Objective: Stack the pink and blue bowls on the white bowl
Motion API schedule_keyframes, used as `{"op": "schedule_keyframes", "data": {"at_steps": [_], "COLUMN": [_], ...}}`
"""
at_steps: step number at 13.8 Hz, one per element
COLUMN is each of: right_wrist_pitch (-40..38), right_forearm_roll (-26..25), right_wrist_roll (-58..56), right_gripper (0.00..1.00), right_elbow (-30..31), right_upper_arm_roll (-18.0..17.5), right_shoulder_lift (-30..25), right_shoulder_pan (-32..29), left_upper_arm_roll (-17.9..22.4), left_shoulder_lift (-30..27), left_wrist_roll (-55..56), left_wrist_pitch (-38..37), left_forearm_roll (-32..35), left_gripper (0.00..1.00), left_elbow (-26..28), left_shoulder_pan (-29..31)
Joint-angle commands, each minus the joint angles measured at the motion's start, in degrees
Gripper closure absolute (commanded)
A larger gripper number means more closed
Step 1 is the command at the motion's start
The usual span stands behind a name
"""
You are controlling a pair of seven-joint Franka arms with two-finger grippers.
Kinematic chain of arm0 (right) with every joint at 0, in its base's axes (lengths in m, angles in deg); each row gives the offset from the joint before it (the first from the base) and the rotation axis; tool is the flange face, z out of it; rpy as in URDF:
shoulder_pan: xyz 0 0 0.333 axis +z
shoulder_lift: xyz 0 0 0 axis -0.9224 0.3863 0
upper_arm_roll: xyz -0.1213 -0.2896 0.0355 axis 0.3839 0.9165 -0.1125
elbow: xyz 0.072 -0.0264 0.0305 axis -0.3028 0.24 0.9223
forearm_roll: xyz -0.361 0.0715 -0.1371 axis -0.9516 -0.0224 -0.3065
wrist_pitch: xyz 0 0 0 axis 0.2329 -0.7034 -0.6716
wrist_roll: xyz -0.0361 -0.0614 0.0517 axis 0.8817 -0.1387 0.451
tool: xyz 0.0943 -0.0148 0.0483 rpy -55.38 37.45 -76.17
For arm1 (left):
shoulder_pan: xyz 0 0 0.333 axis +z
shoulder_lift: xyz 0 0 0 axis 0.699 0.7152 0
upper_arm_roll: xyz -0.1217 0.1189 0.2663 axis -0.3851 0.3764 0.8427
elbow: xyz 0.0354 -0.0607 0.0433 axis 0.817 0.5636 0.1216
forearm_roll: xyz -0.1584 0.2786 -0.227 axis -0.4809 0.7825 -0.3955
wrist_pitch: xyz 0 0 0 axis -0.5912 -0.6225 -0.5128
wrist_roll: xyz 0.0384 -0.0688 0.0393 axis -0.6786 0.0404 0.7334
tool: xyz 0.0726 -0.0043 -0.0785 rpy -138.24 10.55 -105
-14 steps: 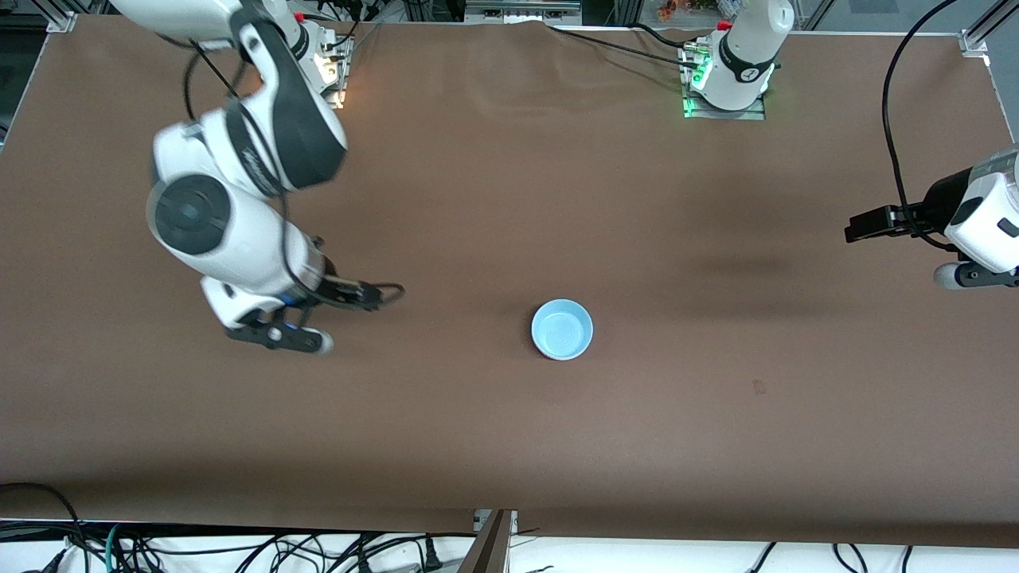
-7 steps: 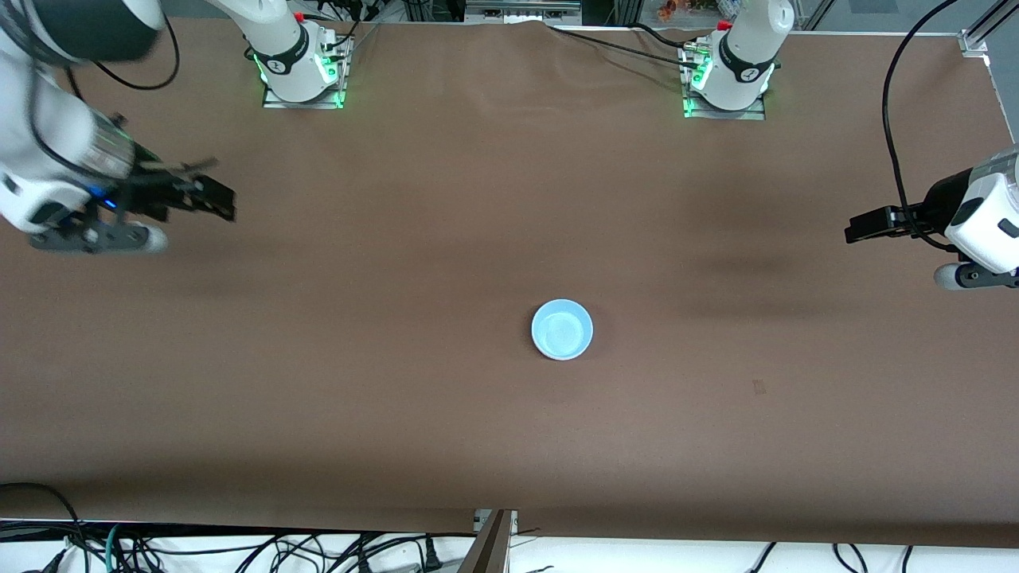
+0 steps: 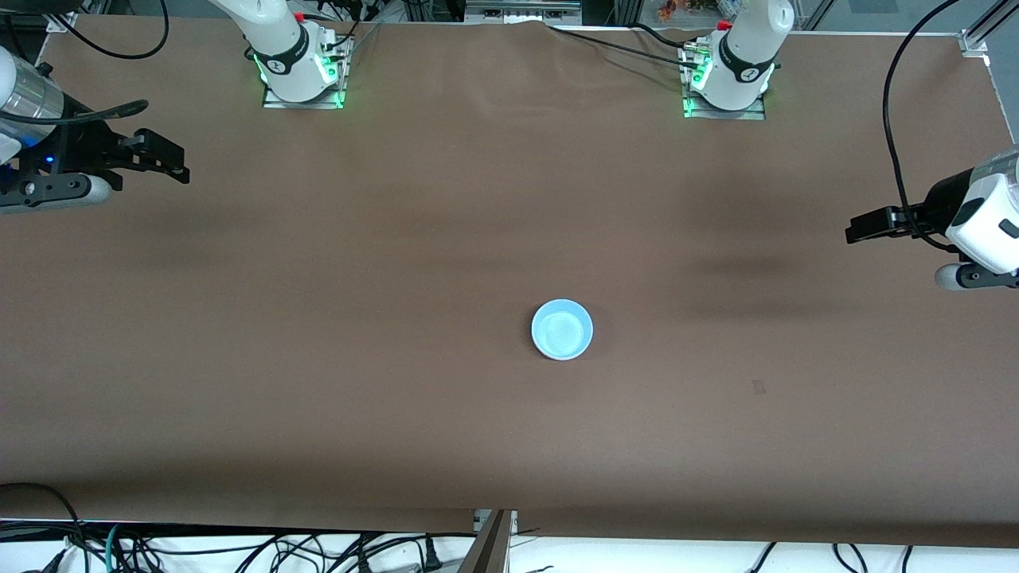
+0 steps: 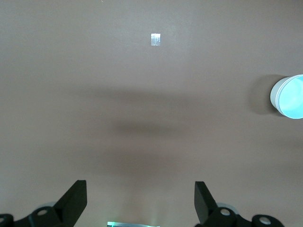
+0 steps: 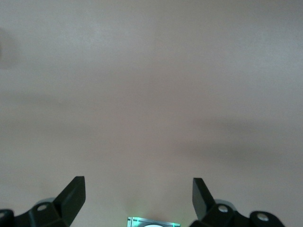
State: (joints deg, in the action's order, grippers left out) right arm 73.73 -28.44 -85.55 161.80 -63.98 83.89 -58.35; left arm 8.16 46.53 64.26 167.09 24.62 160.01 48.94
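Note:
A light blue bowl (image 3: 562, 329) sits upright near the middle of the brown table (image 3: 398, 398). It also shows at the edge of the left wrist view (image 4: 289, 96). It sits nested in a stack with a white bowl, and no pink bowl can be made out; only the blue one shows from above. My left gripper (image 3: 853, 226) hangs open and empty over the left arm's end of the table, well apart from the bowl; its jaws stand wide in the left wrist view (image 4: 139, 188). My right gripper (image 3: 177, 161) hangs open and empty over the right arm's end of the table, with only bare table under it (image 5: 138, 185).
A small pale tape mark (image 3: 759, 387) lies on the table, nearer to the front camera than the bowl and toward the left arm's end; it also shows in the left wrist view (image 4: 155, 39). The arm bases (image 3: 298, 76) (image 3: 728, 83) stand along the table's top edge.
My right arm has swung away from the middle of the table to its own end of the table, gripper empty. The left arm and the blue bowl have not moved.

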Motion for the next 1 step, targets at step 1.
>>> {"op": "schedule_keyframes", "data": {"at_steps": [1], "right_wrist_pitch": [0.4], "right_forearm_roll": [-0.8], "right_wrist_roll": [1.3], "right_gripper": [0.00], "right_elbow": [-0.7], "right_upper_arm_roll": [-2.2], "right_shoulder_lift": [-0.5], "right_shoulder_pan": [-1.2], "left_upper_arm_roll": [-0.2], "left_shoulder_lift": [0.7], "left_wrist_roll": [-1.1], "left_wrist_pitch": [-1.0], "left_forearm_roll": [0.6], "left_gripper": [0.00], "left_elbow": [-1.8], "left_shoulder_pan": [0.2]}}
